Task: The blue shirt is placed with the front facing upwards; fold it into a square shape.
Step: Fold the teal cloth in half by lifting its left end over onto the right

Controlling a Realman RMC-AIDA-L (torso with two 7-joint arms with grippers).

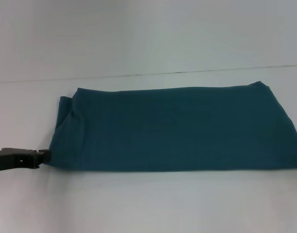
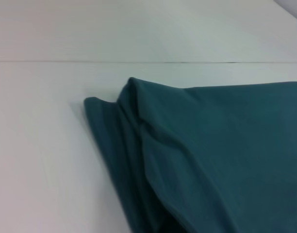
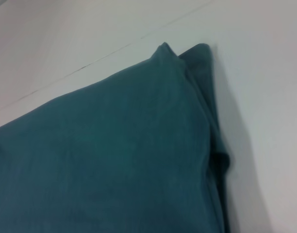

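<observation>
The blue shirt (image 1: 177, 128) lies on the white table as a long, wide band folded over itself, plain teal side up, with no lettering showing. My left gripper (image 1: 41, 158) reaches in low from the left, and its tip touches the shirt's near left corner. The left wrist view shows the layered left end of the shirt (image 2: 202, 155) with a smaller flap sticking out beneath. In the right wrist view I see the shirt's right end (image 3: 119, 155) and its stacked edges. My right gripper shows in no view.
The white table (image 1: 148, 208) runs all around the shirt, with bare surface in front. A thin dark seam (image 1: 187, 72) crosses behind the shirt, where the table meets the white backdrop.
</observation>
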